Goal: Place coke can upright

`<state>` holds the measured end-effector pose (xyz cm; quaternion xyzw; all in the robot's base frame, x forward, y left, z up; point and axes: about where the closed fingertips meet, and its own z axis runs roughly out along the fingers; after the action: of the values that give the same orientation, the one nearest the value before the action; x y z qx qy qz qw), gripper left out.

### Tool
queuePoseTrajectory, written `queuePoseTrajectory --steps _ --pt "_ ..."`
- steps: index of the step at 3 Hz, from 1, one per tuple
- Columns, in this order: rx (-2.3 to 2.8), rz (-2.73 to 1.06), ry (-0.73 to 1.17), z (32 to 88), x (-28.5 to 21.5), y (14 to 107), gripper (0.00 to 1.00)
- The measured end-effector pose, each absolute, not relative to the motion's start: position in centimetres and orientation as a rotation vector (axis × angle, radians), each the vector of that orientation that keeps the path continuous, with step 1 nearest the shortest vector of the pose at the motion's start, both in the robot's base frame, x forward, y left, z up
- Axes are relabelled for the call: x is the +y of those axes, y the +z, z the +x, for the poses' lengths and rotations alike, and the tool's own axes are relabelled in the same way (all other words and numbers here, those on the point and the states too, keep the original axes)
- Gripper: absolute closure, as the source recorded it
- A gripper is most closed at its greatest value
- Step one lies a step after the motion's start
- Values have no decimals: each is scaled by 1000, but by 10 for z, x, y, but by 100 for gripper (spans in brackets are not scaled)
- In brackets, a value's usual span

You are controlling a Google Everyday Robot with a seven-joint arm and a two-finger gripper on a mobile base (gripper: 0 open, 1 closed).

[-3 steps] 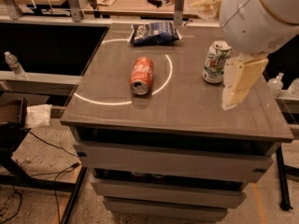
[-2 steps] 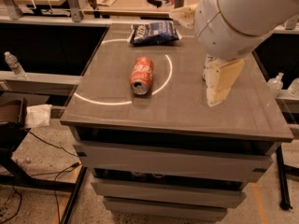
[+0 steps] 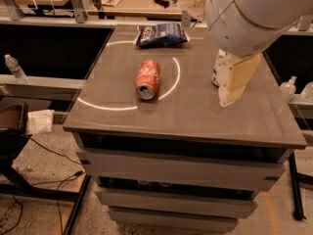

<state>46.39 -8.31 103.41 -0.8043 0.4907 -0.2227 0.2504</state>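
The coke can (image 3: 147,79) is orange-red with white script and lies on its side near the middle of the grey table (image 3: 195,116), its silver top facing the front edge. My gripper (image 3: 233,84) hangs down from the large white arm (image 3: 249,13) over the right part of the table, well to the right of the coke can and not touching it. It holds nothing that I can see.
A white-and-green soda can (image 3: 216,68) stands just behind the gripper, mostly hidden by it. A dark blue chip bag (image 3: 161,34) lies at the back of the table. A white arc is marked on the tabletop. A water bottle (image 3: 14,68) stands on a shelf at the left.
The arm and gripper have moved left, now covering most of the white-and-green can. The coke can has not moved.
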Motion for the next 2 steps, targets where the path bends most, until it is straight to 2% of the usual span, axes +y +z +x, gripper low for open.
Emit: queuePoseTrajectory --steps 2 --pt "1211 -2330 -566 520 -81 1027 0"
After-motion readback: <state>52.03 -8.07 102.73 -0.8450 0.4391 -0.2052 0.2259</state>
